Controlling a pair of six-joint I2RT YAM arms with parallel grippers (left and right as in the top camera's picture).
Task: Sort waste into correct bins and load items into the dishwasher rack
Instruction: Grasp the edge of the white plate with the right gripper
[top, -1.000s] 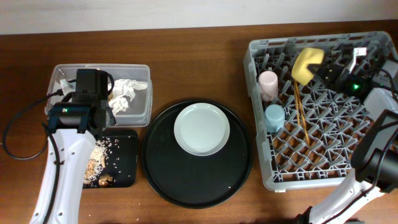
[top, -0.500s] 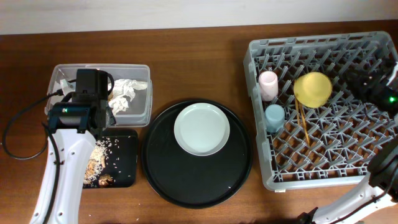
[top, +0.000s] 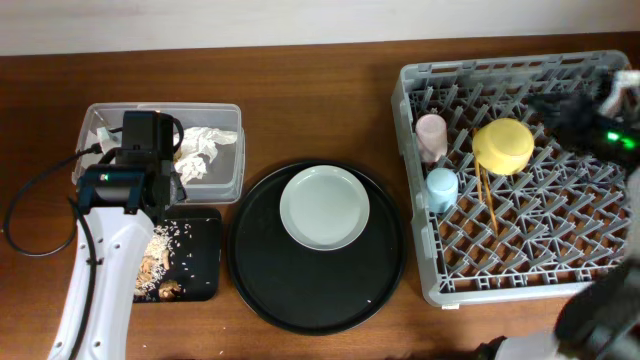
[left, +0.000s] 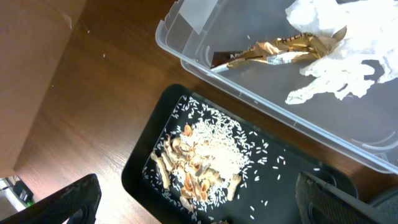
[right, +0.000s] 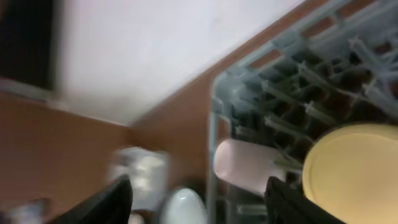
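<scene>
Bowl (top: 503, 146): no longer in the right gripper (right: 199, 204); it now rests in the rack (top: 410, 215) at the back, just right of the pink cup (top: 431, 136) and over the chopsticks (top: 487, 195). Right gripper: fingers spread, empty, drawn back towards the rack's right edge. Blue cup (top: 441, 188): in the rack, near its left wall. Plate (top: 324, 207): outstanding, left of the rack on the round tray (top: 262, 275), so probably the next item. Left gripper (left: 199, 205): spread, empty, far left of the rack.

Grey plastic rack (top: 520, 250), clear plastic tub (left: 249, 87), wooden table (top: 300, 100)
</scene>
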